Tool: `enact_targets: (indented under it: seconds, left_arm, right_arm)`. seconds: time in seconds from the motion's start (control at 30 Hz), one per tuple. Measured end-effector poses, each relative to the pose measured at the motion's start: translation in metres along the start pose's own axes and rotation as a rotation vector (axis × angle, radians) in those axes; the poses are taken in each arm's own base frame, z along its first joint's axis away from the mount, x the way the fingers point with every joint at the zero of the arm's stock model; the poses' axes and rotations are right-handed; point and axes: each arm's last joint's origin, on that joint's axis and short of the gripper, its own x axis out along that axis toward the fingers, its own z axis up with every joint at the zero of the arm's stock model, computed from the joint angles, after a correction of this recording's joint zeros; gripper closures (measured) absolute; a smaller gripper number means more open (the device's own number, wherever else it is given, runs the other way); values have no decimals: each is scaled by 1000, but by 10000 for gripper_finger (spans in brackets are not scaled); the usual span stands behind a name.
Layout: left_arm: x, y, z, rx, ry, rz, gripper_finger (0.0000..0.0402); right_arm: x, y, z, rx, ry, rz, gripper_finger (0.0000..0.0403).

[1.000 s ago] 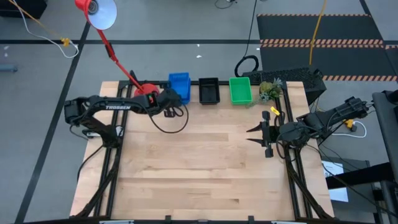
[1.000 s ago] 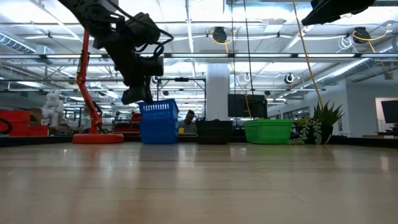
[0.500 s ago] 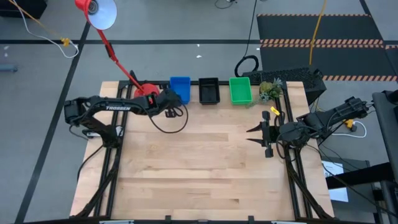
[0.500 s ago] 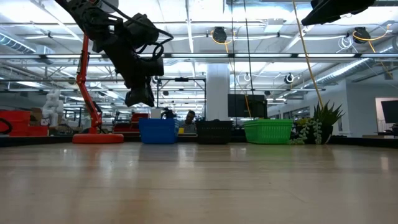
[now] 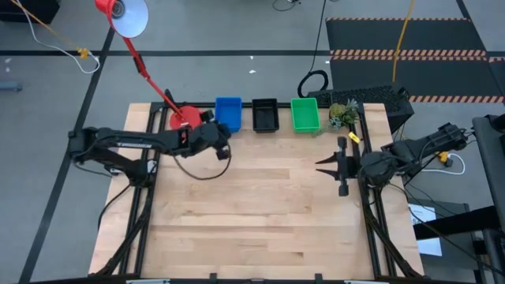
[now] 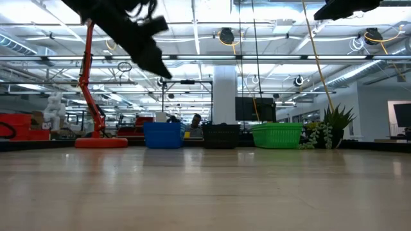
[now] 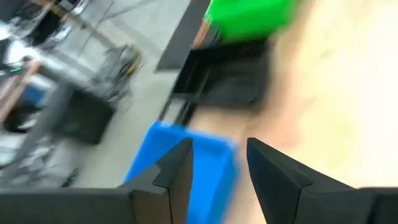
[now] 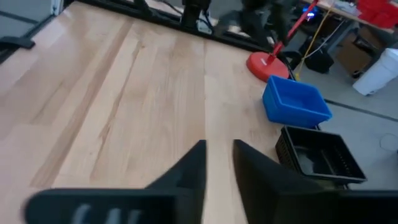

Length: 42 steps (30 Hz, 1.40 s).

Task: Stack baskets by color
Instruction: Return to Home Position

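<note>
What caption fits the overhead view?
Row of blue baskets, black baskets and green baskets; left gripper and right gripper open, empty.

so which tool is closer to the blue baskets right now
Left. The left tool hangs just in front of the blue baskets, raised off the table. The right tool is far off at the table's right edge, beyond the green baskets.

- Three stacks of baskets point(image 5: 265, 115) are sitting in a row along the table's point(image 5: 252, 213) far edge.
- The lamp base point(image 5: 183, 117) is standing just left of the row, the plant point(image 5: 342, 115) just right.
</note>
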Motion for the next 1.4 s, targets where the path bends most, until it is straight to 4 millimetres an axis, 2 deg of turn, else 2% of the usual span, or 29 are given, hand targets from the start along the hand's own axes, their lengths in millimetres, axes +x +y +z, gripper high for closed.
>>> enact_targets:
  seconds: [0.17, 0.33, 0.47, 0.57, 0.7, 0.87, 1.0, 1.1, 1.2, 1.4]
  left_arm:
    - [-32, -15, 18, -139, -177, -205, 288]
    - [-51, -35, 21, -177, -203, -345, 350]
    - [-55, -49, 17, -176, -267, -405, 395]
    - [-52, -57, 9, -205, -364, -449, 392]
    - [-46, -65, -12, -240, -460, -472, 397]
    - [-41, -71, -36, -309, -464, -500, 392]
    - [-44, -76, -47, -307, -453, -525, 397]
    - [-46, -78, -56, -291, -444, -553, 397]
    - [-49, -79, -62, -286, -523, -623, 391]
    - [-54, -79, -89, -350, -601, -642, 396]
  right_arm:
    - [-3, -1, -11, -24, -13, 6, 393]
    - [-6, -2, -25, -53, -94, -10, 393]
    - [-6, 0, -42, -48, -131, 9, 401]
    - [-2, 3, -58, -19, -127, 18, 402]
    - [3, 7, -74, -8, -149, 15, 402]
    - [18, 18, -94, -29, -242, 80, 402]
    - [28, 26, -107, -38, -301, 144, 402]
    - [31, 29, -111, -46, -314, 168, 403]
    - [31, 31, -113, -35, -319, 216, 403]
    - [35, 36, -121, -12, -314, 286, 403]
